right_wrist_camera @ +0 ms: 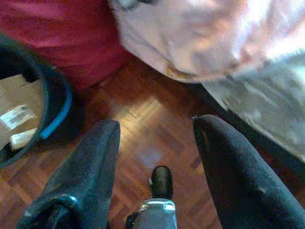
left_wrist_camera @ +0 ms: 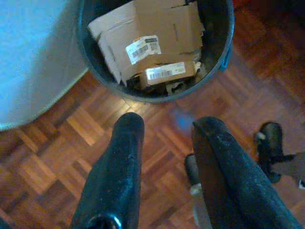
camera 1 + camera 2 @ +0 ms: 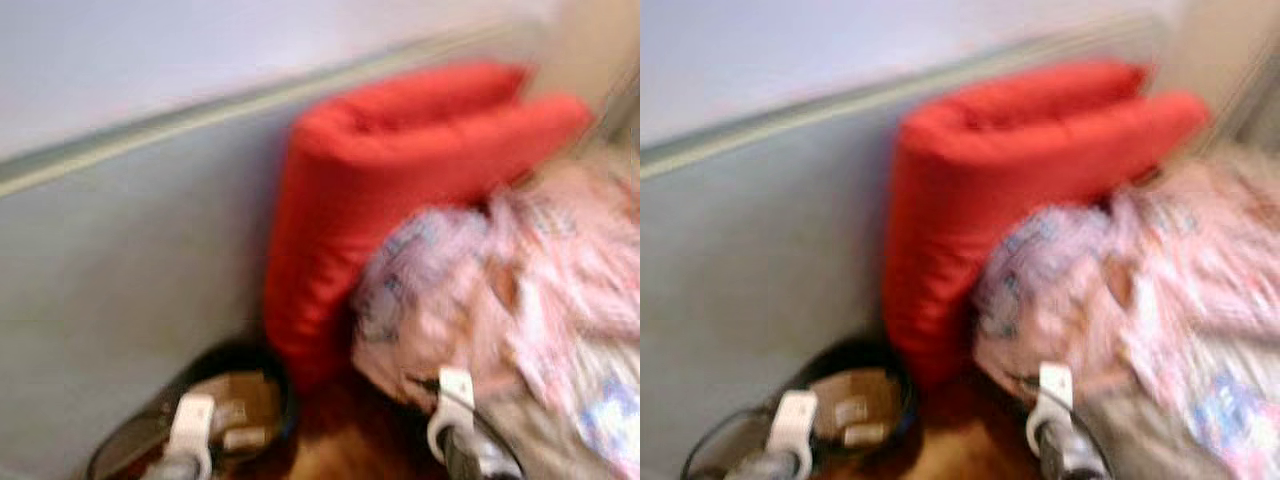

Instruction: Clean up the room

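Head views, both blurred. I see a red cushion [image 3: 400, 190] standing on end against a grey wall panel [image 3: 120, 290]. A crumpled pink patterned blanket [image 3: 500, 290] hangs over the edge of a bed [image 3: 1120, 420] and presses against the cushion's right side. A dark round bin [image 3: 215, 400] sits on the wood floor [image 3: 340, 440] at the foot of the cushion, just beside the wall panel, with brown cardboard inside. My two wrists show at the bottom edge, the left one in front of the bin, the right one at the blanket's lower edge.

Left wrist view. I see the left gripper [image 2: 164, 129] hanging over bare parquet floor [image 2: 57, 157], its two black fingers [image 2: 121, 167] spread moderately wide, holding nothing and touching nothing. Just beyond the fingertips is the bin [image 2: 224, 43], full of folded cardboard [image 2: 157, 33] with white barcode labels. A pale panel corner [image 2: 33, 57] lies beside the bin.

Right wrist view. I see the right gripper [image 1: 157, 126] also held wide, empty, over the floor [image 1: 152, 124]. Beyond the fingers [image 1: 90, 171] are the red cushion [image 1: 57, 33] and the hanging blanket [image 1: 200, 38]; the bin's rim, with a blue edge [image 1: 57, 114], shows at one side.
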You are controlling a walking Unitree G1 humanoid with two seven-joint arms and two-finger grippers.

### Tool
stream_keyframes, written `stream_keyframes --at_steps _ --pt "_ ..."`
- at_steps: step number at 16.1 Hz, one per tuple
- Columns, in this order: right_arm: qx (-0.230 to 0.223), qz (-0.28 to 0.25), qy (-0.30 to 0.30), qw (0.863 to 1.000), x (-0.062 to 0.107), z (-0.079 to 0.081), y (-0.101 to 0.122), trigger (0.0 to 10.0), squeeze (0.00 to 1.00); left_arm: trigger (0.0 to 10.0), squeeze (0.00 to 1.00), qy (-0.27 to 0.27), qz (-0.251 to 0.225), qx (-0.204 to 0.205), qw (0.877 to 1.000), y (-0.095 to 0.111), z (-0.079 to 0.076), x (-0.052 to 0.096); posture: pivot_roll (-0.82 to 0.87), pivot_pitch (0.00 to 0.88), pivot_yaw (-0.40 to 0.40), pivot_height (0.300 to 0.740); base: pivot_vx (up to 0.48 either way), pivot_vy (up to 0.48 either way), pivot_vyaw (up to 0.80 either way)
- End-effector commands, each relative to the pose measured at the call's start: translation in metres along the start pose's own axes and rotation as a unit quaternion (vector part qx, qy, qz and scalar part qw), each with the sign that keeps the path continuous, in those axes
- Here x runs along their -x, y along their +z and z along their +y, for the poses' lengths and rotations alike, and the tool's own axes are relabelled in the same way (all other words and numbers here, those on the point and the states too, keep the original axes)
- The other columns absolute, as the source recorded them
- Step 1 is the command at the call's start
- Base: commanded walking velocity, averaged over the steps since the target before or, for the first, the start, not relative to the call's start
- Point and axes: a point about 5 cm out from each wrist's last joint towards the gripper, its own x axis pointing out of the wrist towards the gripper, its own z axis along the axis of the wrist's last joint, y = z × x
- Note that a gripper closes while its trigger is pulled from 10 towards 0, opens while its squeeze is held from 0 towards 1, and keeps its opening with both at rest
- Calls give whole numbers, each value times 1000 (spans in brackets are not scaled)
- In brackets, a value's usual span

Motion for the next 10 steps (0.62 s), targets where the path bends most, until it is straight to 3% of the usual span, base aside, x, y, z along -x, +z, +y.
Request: stream_keyframes --at_steps 1,5,10 --pt "-14 -2 -18 1000 1 -7 0 10000 0 10000 0 -14 4 -4 1000 -2 -8 0 -92 0 -2 740 0 0 -744" --pt "-94 -6 -43 995 1 -8 -3 10000 0 10000 0 -15 4 -5 1000 -2 -9 0 -93 0 -6 740 0 0 -745" --pt "-98 -8 -47 994 1 -10 -3 10000 0 10000 0 -17 5 -4 1000 -2 -10 0 -89 0 -16 740 0 0 -744"
